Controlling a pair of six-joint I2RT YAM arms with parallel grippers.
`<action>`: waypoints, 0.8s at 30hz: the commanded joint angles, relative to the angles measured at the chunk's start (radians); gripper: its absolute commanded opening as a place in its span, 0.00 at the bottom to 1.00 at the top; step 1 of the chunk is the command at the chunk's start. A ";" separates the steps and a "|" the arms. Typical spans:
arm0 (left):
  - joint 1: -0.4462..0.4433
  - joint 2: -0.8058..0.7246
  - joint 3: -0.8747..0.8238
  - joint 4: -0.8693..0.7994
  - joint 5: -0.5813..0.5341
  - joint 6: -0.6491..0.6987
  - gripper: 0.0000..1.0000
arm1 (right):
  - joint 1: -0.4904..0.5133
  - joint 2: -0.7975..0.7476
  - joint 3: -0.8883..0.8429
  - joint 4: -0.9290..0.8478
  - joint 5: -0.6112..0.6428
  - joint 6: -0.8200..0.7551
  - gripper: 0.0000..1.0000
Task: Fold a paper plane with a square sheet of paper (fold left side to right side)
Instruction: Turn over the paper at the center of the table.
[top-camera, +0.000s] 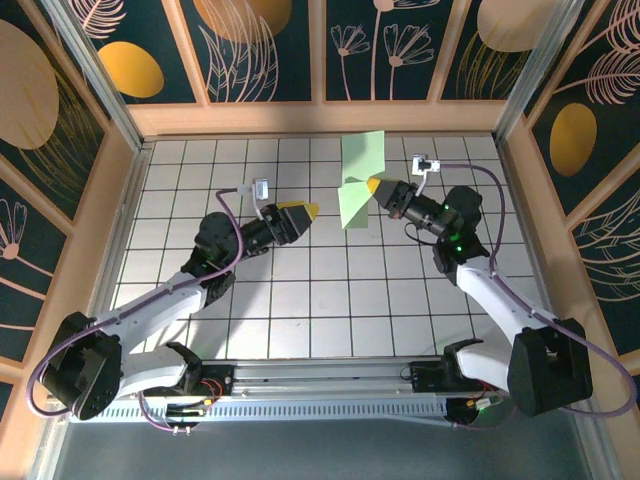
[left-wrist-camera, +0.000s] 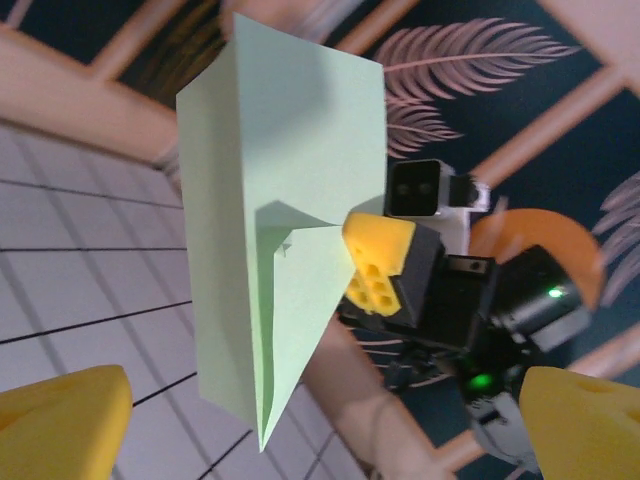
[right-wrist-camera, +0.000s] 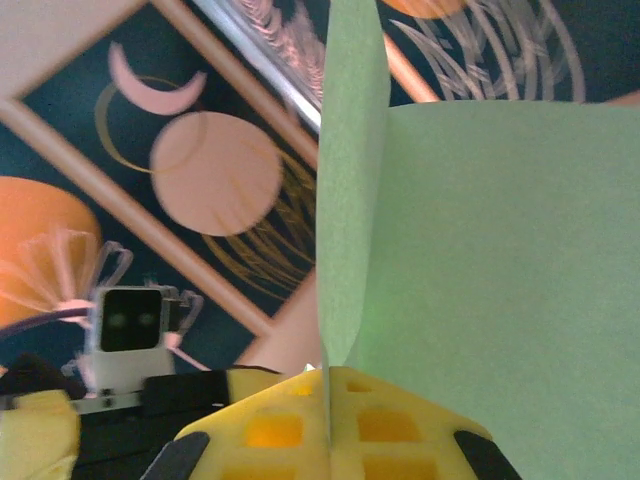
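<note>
Paper plane first in the top external view: one only, thin light green paper, folded and creased, at upper centre of the frame over the white gridded table. Two arms, two grippers. Right gripper, yellow-padded, just right of the paper and clenched on its right edge. Left gripper, likewise yellow, to the left of the paper and apart from it, jaws released, nothing between them. Two small white wrist cameras, one on the left arm and one on the right arm. All around, dark blue wall panels in pale wood frames, with orange rounds and pale leaf drawings.

Left wrist view next. Same paper plane at centre left, tapering to a point at the bottom of the frame, one crease across its middle. Right gripper at centre, two yellow honeycombed pads pinched shut on the paper's right edge. Left gripper with its two yellow fingers in the lower corners, spread wide, clear of the paper. Contact between tip and table impossible to tell.

Right wrist view last. Paper plane across the right half, one flap edge-on at centre. Right gripper at bottom centre, pads closed tight on the paper's lower edge. One white wrist camera at lower left.
</note>
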 joint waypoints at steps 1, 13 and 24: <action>0.002 0.032 0.020 0.163 0.115 -0.052 0.99 | -0.005 -0.012 -0.020 0.193 -0.109 0.147 0.00; -0.016 0.191 0.093 0.332 0.219 -0.146 0.98 | 0.072 0.061 0.034 0.322 -0.163 0.268 0.00; -0.028 0.229 0.124 0.326 0.212 -0.159 0.69 | 0.095 0.098 0.043 0.337 -0.157 0.271 0.00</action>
